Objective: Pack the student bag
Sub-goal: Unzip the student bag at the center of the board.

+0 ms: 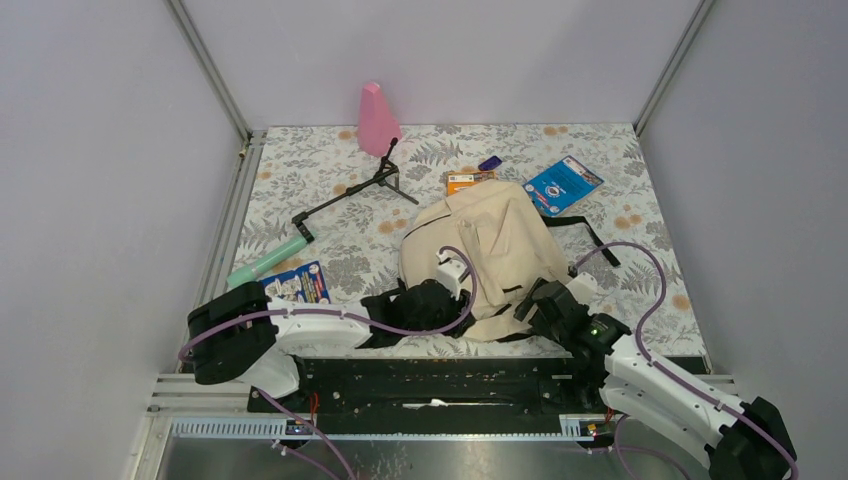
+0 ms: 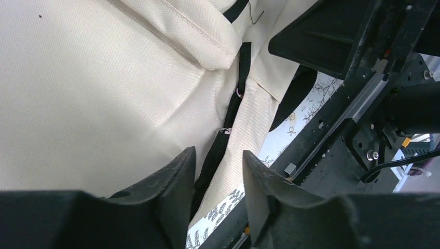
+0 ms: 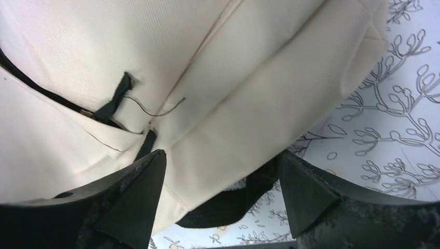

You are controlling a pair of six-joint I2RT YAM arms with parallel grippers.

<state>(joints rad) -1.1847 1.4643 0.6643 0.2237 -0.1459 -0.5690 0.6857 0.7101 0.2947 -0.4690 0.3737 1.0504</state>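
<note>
The student bag (image 1: 495, 250), cream fabric with black straps, lies flat in the middle of the floral table. My left gripper (image 1: 440, 300) is at its near left edge. In the left wrist view the bag (image 2: 93, 93) fills the frame, and the left gripper (image 2: 219, 161) stands partly open over a black strap (image 2: 228, 119) and a cream fold, gripping neither. My right gripper (image 1: 545, 300) is at the bag's near right corner. In the right wrist view the right gripper (image 3: 220, 171) is wide open around the bag's (image 3: 249, 88) corner and a black strap end (image 3: 233, 205).
A pink cone-shaped thing (image 1: 377, 118) stands at the back. A black tripod stick (image 1: 355, 190) with a green handle (image 1: 265, 262) lies on the left, near a blue leaflet (image 1: 300, 283). An orange box (image 1: 467, 181), a purple item (image 1: 490, 162) and a blue booklet (image 1: 563, 183) lie behind the bag.
</note>
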